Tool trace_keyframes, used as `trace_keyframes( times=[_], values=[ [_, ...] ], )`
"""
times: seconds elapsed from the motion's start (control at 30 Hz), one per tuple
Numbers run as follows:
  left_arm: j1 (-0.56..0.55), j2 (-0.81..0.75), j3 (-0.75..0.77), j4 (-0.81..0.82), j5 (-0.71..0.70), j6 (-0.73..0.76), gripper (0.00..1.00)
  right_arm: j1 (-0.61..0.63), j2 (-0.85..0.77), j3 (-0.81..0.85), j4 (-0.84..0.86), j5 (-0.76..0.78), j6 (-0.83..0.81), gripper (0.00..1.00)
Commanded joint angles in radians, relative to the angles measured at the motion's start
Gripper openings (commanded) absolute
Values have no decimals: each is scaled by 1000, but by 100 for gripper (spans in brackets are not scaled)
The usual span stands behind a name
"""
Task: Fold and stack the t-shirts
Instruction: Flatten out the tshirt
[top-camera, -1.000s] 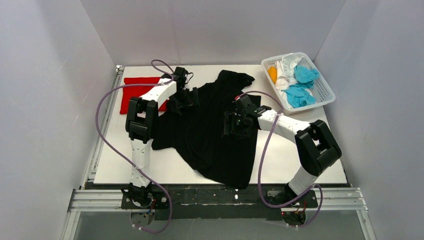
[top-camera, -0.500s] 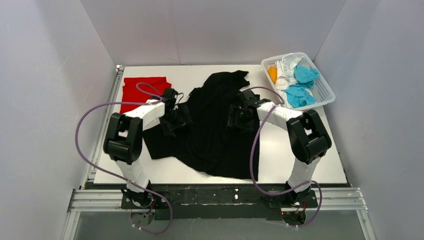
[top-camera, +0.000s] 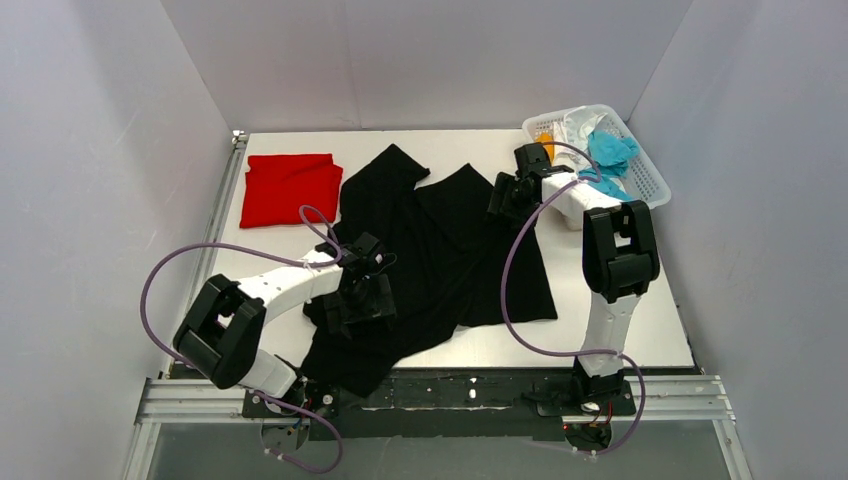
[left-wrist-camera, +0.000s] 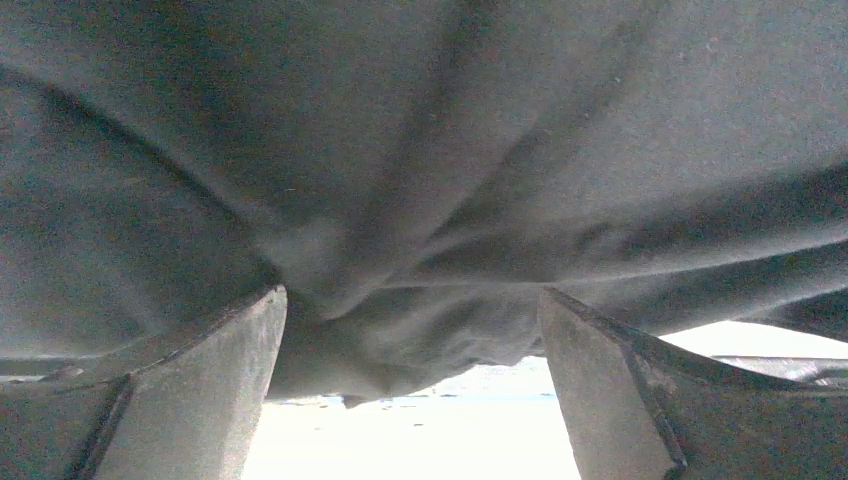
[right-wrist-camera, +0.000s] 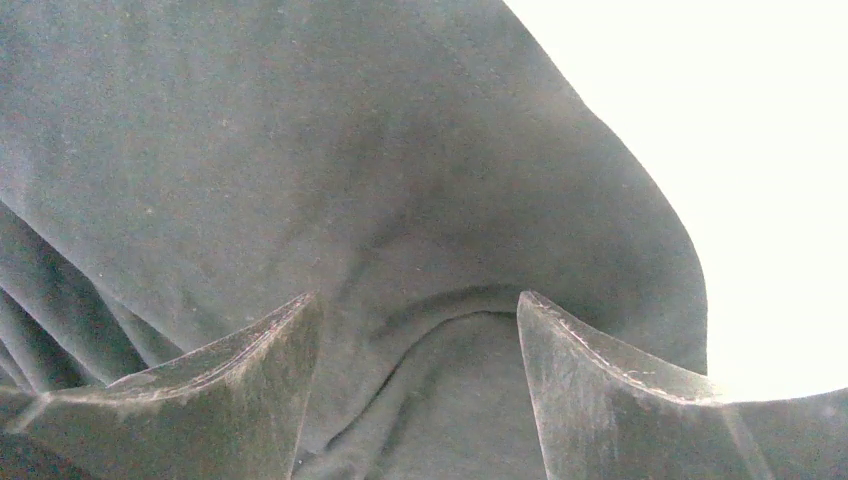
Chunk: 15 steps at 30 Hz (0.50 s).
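Note:
A large black t-shirt (top-camera: 440, 250) lies spread over the middle of the white table, and its lower left part hangs over the near edge. My left gripper (top-camera: 360, 295) sits on that lower left part. In the left wrist view its jaws (left-wrist-camera: 410, 300) stand apart, with bunched black cloth (left-wrist-camera: 420, 150) between the tips. My right gripper (top-camera: 508, 195) is at the shirt's far right corner, its jaws (right-wrist-camera: 418, 300) apart over a fold of black cloth (right-wrist-camera: 300, 150). A folded red t-shirt (top-camera: 290, 188) lies at the far left.
A white lattice basket (top-camera: 650, 175) stands at the far right corner, close to my right gripper. It holds cyan (top-camera: 610, 150), white and orange (top-camera: 545, 145) cloths. White walls enclose the table on three sides.
My left gripper has moved towards the near edge and my right gripper towards the far right by the basket. The black shirt has been pulled out wider between them.

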<state>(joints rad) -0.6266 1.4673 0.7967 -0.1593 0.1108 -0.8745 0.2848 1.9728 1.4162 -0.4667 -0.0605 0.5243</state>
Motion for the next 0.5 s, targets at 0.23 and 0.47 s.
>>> trace_keyframes(
  times=[0.23,0.47],
  values=[
    [222,45,308,-202,-143,152,98,4,-212,-119,47,-60,-43,79],
    [300,391,566,-124,-20,200,98,43,-181,-160,96,-67,-63,77]
  ],
)
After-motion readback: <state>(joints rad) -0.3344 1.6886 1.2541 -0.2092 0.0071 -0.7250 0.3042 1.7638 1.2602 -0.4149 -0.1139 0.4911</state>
